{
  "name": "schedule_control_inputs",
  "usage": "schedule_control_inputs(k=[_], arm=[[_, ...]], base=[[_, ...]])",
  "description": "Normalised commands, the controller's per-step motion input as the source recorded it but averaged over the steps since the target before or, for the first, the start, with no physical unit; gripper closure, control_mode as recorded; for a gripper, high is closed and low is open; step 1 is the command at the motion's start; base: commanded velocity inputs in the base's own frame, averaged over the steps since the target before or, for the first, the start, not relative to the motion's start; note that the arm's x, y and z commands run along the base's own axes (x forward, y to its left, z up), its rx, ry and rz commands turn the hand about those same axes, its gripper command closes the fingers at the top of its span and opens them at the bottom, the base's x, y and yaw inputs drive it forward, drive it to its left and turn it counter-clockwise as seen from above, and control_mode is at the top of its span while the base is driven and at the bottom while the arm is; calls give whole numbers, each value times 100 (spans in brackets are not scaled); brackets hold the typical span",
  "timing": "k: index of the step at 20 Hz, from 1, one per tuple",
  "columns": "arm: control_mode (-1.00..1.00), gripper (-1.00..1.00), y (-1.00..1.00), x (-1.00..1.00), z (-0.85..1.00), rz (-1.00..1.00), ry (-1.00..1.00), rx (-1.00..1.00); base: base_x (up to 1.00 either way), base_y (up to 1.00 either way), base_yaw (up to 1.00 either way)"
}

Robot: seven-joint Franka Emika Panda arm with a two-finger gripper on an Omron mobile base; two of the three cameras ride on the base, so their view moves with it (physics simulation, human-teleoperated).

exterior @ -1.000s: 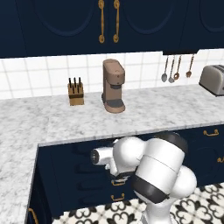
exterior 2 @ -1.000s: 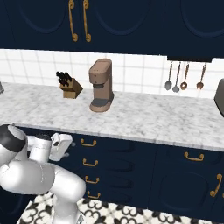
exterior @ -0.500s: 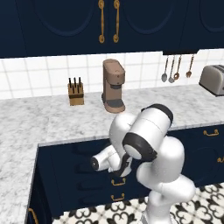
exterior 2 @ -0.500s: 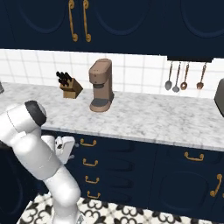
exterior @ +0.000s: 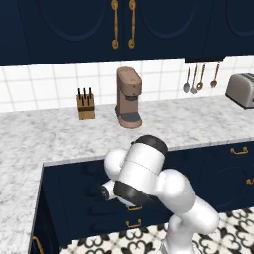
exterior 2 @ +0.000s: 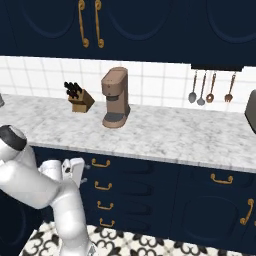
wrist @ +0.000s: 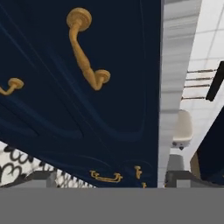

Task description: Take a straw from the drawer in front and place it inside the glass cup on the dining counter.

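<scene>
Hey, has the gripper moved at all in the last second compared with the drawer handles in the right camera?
Yes. In the right base view the gripper has drifted right, toward the top drawer's brass handle, staying level with it, jaws open.

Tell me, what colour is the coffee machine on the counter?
Brown: the coffee machine shows best in the right base view.

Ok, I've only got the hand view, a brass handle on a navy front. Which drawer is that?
Observer: The top one. In the right base view the gripper sits level with its handle, just left of it.
Operator: Is it open at all?
Observer: No, the drawer front sits flush with the fronts around it.
Operator: What's on the counter above?
Observer: A knife block, left of the coffee machine.
</scene>
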Motion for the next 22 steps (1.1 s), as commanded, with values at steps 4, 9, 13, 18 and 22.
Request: schedule_control_inputs(k=[4,9,13,18,22], arm=[[-100,-100,3,12,0,0,-4,-9],[-100,-100,0,2,12,4,-4,-1],[-100,-100,0,2,27,5,0,0],[-100,-100,-1,4,19,3,0,0],[-100,-100,-5,13,-33,5,-2,0]], base=[[0,0,0],[0,0,0],[0,0,0],[0,0,0],[0,0,0]])
